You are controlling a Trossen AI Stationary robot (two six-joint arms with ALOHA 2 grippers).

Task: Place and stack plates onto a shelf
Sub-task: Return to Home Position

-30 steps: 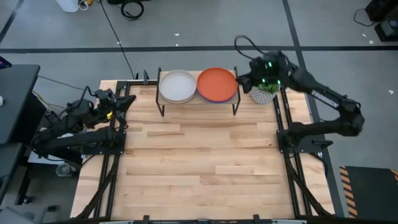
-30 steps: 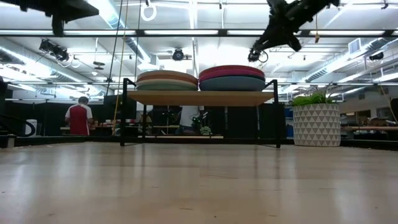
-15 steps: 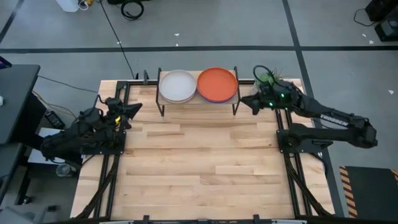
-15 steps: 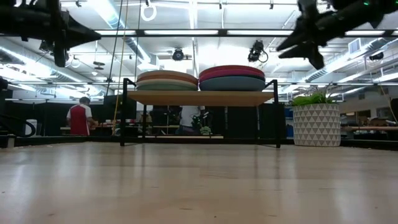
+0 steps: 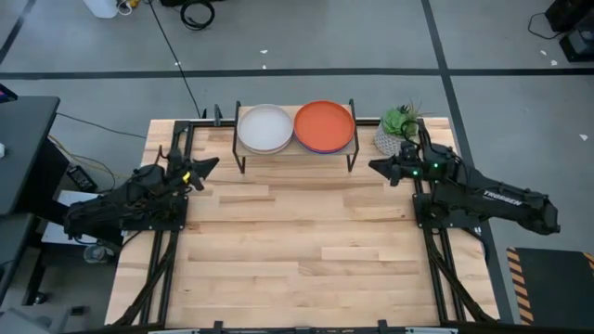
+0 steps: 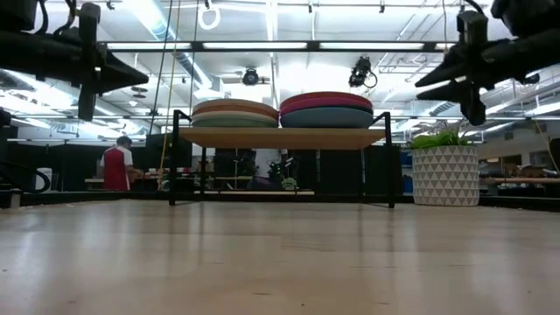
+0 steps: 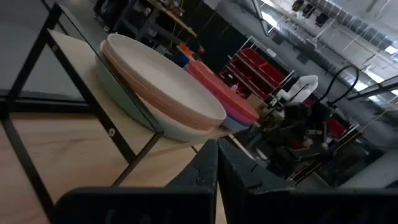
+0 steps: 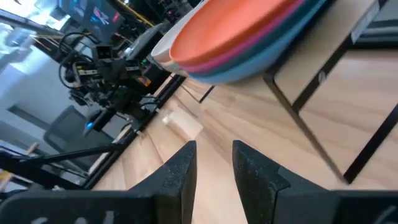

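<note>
The shelf (image 5: 297, 151) stands at the table's far edge on thin black legs, and the low view shows its wood top (image 6: 280, 137). Two stacks of plates rest on it: a white-topped stack (image 5: 266, 128) on the left and an orange-topped stack (image 5: 324, 125) on the right. In the right wrist view the orange plate (image 8: 236, 28) lies on pink and blue ones. My left gripper (image 5: 210, 165) hovers shut, off the shelf's left front corner. My right gripper (image 5: 375, 167) hovers off the right front corner, narrowly open and holding nothing.
A potted plant (image 5: 397, 130) in a white patterned pot (image 6: 444, 175) stands on the table just right of the shelf, behind my right gripper. The broad wood tabletop (image 5: 297, 241) stretches toward the near edge. People move in the room behind (image 6: 115, 166).
My right gripper has drawn back from above the shelf's right end, moving toward the near edge and down to the shelf's right front corner. My left gripper has moved a little toward the near edge and the right, lowering. The plates have stayed still.
</note>
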